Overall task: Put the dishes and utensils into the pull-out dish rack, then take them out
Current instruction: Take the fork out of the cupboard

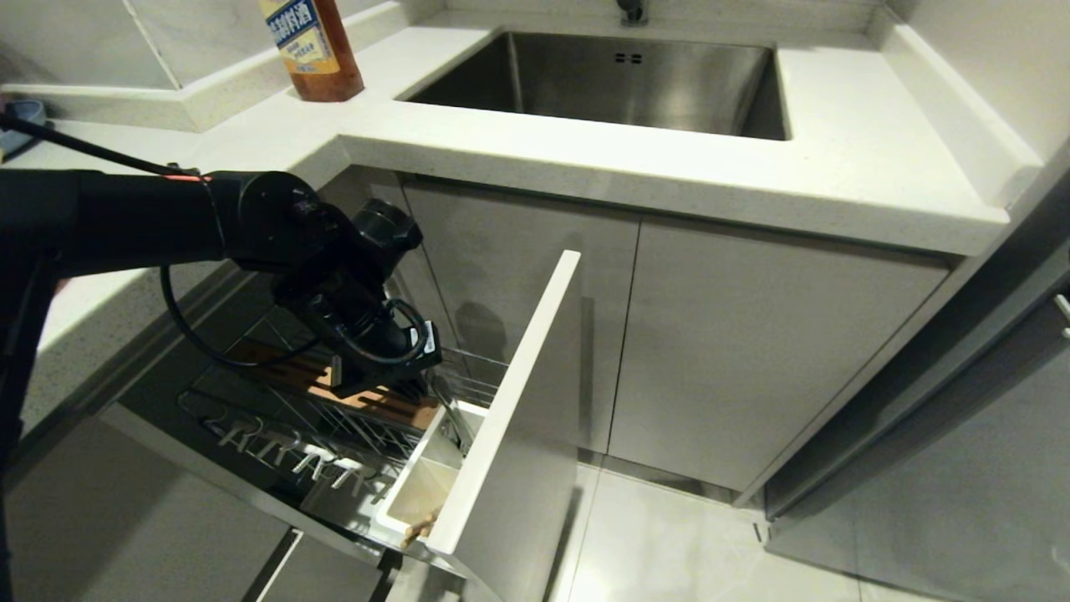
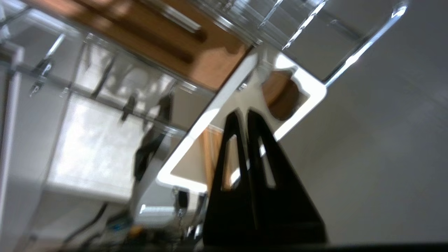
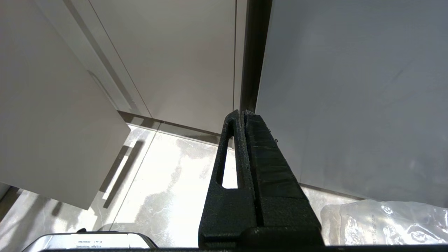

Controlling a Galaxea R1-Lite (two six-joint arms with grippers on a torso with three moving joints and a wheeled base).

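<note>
We have the rack [image 1: 351, 418] pulled out from under the counter [image 1: 669, 167], its grey front panel [image 1: 510, 418] standing toward the floor. One sink [image 1: 619, 75] sits in the counter and one brown bottle [image 1: 313, 50] stands beside it. Inside the rack we count one wooden strip [image 1: 376, 401], one row of white-tipped hooks [image 1: 284, 456] and one white cup [image 1: 430, 485] against the panel.

Our left arm reaches down into the rack, and the left gripper [image 2: 244, 115] hangs over the rim of the cup, its two fingers pressed together. In the left wrist view we cannot make out anything between them, so we cannot say they hold a utensil. In the head view a slim metal handle [image 1: 451, 422] rises from the cup just below the wrist, and the ends of the chopsticks [image 1: 422, 525] poke out at the cup's near end. We see no plate or bowl anywhere.

Our right gripper [image 3: 243, 115] hangs parked beside the cabinet doors above the floor, fingers closed on nothing.

We judge this to be the unloading of utensils from the cup. The next move calls for a straight lift, provided the metal handle is truly pinched; if not, we must open and set the fingers around it again.
</note>
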